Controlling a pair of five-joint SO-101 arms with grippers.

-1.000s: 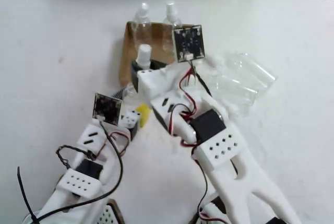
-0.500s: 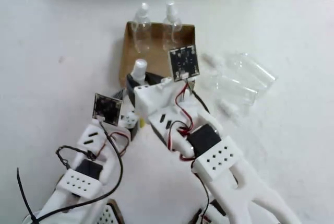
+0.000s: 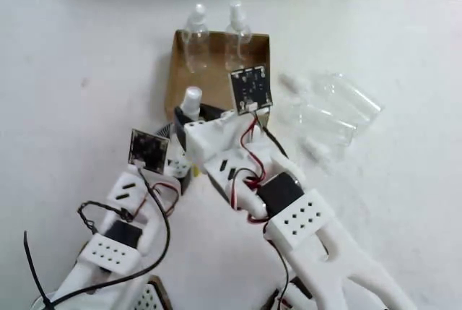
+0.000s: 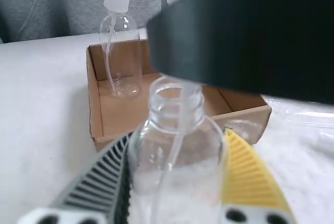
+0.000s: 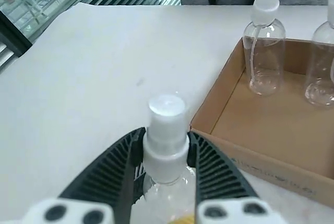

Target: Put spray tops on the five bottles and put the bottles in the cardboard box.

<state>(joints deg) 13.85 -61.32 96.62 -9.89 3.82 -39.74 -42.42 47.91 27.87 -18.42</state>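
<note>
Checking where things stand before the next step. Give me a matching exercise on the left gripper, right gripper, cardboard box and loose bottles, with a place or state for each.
Things:
1. left gripper
2. right gripper
3. cardboard box
4. loose bottles

Places or states:
A. lying on the table beside the box
B. shut on a spray top
C. holds two capped bottles standing upright
D. shut on an open-necked bottle

Pairs: 1-D, 2-B, 3-C, 4-A
</note>
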